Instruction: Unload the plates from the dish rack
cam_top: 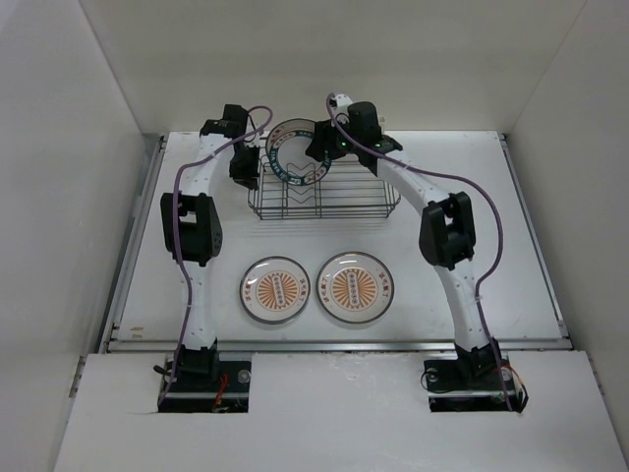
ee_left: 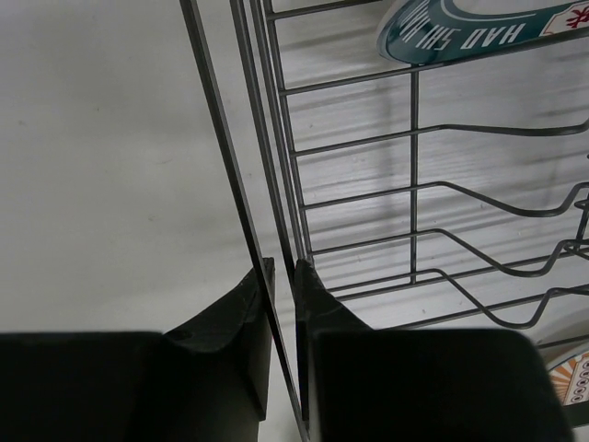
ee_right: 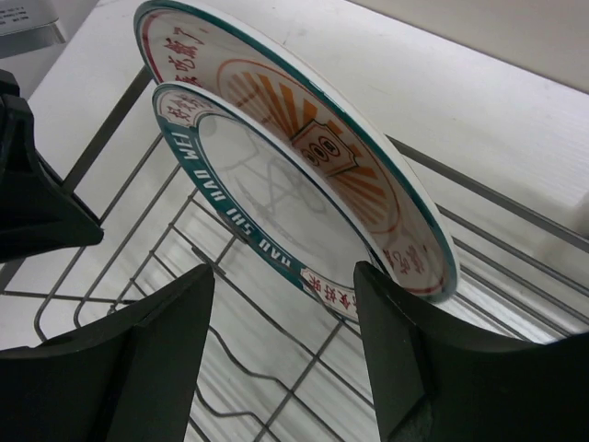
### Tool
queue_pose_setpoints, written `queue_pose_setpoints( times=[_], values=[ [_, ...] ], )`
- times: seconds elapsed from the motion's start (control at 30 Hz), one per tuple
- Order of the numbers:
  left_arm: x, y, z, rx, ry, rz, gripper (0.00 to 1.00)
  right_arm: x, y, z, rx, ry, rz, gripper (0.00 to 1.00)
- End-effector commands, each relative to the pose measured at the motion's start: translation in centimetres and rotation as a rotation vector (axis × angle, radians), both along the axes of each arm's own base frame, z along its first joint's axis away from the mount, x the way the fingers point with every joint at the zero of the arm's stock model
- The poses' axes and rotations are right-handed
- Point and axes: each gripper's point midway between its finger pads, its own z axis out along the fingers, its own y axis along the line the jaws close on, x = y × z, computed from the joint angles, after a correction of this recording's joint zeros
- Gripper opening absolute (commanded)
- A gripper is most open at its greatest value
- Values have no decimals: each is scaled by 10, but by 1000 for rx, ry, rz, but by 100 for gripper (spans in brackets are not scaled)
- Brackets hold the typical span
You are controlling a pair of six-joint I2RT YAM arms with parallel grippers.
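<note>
The dark wire dish rack stands at the back of the table. Two plates lean in its left end: a white one with a teal rim band in front of a sunburst one; they show in the top view. Two more sunburst plates lie flat on the table in front. My left gripper is shut on the rack's left rim wire; it also shows in the top view. My right gripper is open at the teal-rimmed plate's right edge, above the rack, touching nothing.
White walls enclose the table on the left, back and right. The teal rim of a racked plate shows at the top of the left wrist view. My left gripper's fingers show at the rack's edge in the right wrist view.
</note>
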Motion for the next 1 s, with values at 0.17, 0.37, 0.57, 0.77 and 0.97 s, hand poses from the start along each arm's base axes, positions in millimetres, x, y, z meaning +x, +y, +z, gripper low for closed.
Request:
queue_pose_setpoints(
  times=[0.17, 0.37, 0.57, 0.77, 0.97],
  values=[
    [14, 29, 9, 170, -74, -106, 0, 12, -20, 76, -39, -224, -50, 68],
    [17, 19, 13, 172, -98, -159, 0, 23, -16, 55, -57, -213, -54, 66],
    [18, 14, 11, 175, -100, -177, 0, 28, -15, 34, -58, -179, -69, 64],
    [17, 9, 6, 176, -92, -187, 0, 25, -6, 3, -57, -125, -47, 62],
    [10, 9, 5, 168, -61, -194, 0, 29, -7, -7, -64, -111, -69, 49]
  ],
)
